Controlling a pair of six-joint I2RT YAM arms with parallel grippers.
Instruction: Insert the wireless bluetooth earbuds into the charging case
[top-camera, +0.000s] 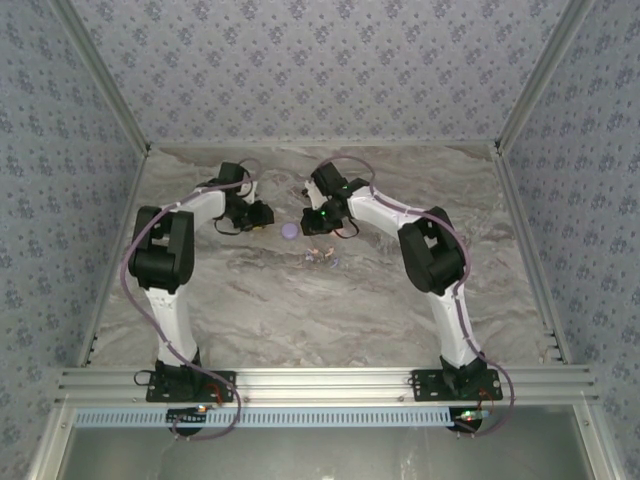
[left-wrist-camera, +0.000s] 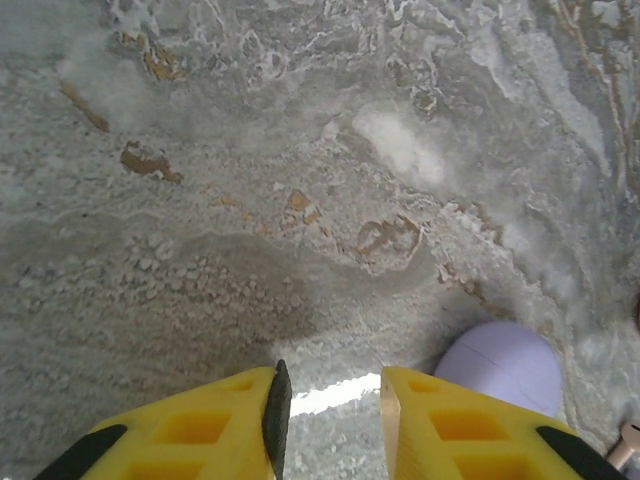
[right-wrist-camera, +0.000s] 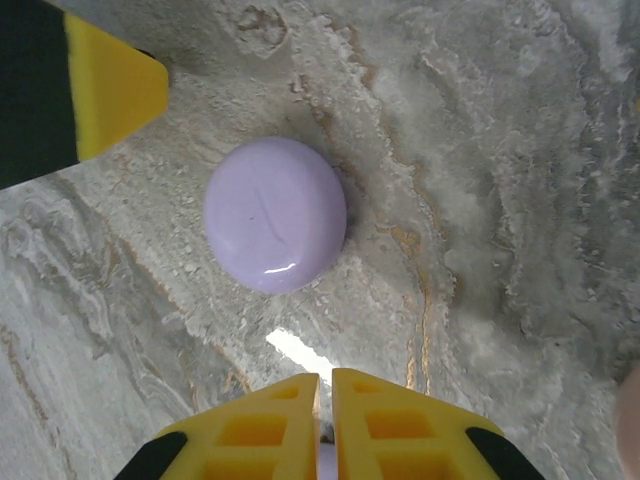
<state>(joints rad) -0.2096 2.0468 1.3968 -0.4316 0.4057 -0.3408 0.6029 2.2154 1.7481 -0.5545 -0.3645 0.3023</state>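
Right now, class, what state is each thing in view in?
Round glossy lilac case: closed, flat on the marble table.
Two tiny pale earbuds: loose on the table, outside the case.
Yellow-fingered left tool: partly open, empty.
Yellow-fingered right tool: shut.

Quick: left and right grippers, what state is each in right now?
Left gripper: open, holding nothing.
Right gripper: shut, nothing visibly held.

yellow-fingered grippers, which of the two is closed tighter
The right gripper: its yellow fingers leave only a thin slit, while the left gripper has its fingers clearly apart.
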